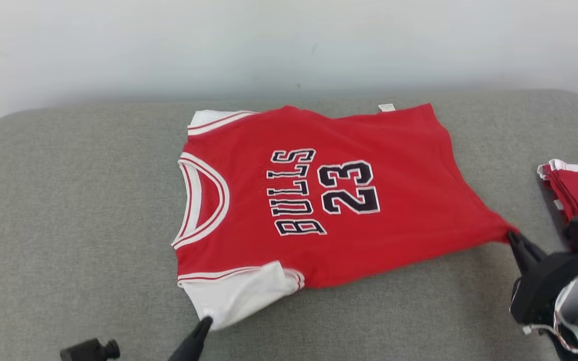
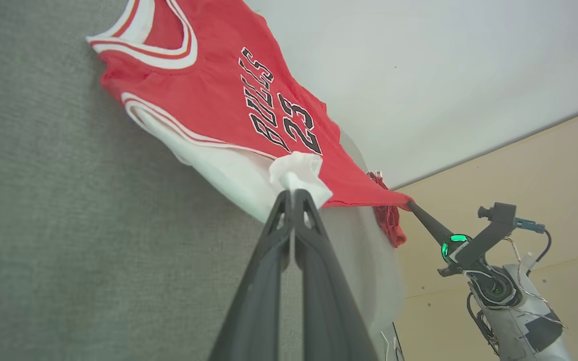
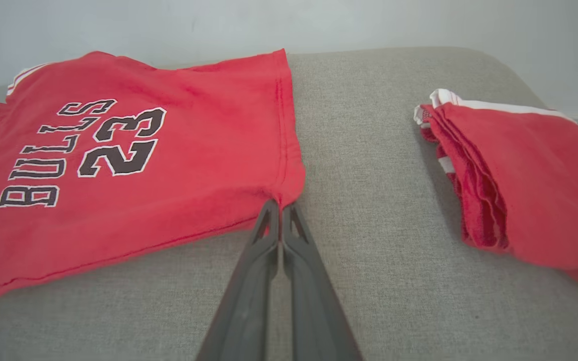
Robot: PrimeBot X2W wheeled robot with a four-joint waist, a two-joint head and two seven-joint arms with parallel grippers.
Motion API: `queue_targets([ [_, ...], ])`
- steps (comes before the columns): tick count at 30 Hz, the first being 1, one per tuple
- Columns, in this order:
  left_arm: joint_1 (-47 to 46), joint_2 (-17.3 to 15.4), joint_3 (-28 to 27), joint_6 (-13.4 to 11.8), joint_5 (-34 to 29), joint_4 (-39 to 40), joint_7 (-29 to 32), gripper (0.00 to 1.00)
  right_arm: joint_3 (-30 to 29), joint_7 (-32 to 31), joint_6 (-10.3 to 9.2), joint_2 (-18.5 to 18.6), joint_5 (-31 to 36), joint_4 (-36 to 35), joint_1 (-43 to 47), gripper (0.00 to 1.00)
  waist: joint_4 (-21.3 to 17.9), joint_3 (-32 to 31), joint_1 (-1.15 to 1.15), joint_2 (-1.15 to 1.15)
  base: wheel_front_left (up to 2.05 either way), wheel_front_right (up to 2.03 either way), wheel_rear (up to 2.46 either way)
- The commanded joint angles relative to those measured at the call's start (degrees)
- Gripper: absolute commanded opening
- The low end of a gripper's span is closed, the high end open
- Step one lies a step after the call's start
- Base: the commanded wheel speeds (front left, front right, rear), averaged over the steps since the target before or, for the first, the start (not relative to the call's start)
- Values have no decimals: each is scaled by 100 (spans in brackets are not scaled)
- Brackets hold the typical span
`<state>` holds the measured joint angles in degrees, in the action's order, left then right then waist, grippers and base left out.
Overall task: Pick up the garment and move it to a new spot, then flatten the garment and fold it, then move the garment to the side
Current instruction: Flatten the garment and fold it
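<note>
Red jersey [image 1: 319,200] with white sleeves spreads flat across a coarse grey cushion [image 1: 68,225]. Left gripper [image 1: 204,323], lower left, pinches tight on a sleeve. At the right edge, the right gripper [image 1: 512,234] is clamped on the hem corner.

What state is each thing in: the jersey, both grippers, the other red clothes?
jersey: spread out, print up, not yet folded
left gripper: jaws shut on its white sleeve
right gripper: jaws shut on its hem corner
other red clothes: folded, lying apart from the jersey
</note>
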<state>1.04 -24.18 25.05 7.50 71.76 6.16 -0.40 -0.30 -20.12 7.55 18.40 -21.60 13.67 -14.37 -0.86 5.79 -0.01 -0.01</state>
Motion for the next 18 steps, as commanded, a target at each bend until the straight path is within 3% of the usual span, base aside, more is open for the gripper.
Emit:
queue_targets([
  [1, 155, -66, 60, -3, 92, -39, 53, 0, -116, -145, -17, -101, 50, -156, 246, 0, 62, -113, 1, 1, 0, 0, 0],
  [10, 460, -322, 160, -106, -92, -520, 128, 0, -526, -936, -17, -405, 181, -743, 1209, 0, 26, -157, 1, 1, 0, 0, 0],
  [18, 847, -584, 187, -129, 253, -393, 493, 0, -780, -1015, -17, -559, 340, -1021, 1476, 0, -103, -108, 1, 1, 0, 0, 0],
])
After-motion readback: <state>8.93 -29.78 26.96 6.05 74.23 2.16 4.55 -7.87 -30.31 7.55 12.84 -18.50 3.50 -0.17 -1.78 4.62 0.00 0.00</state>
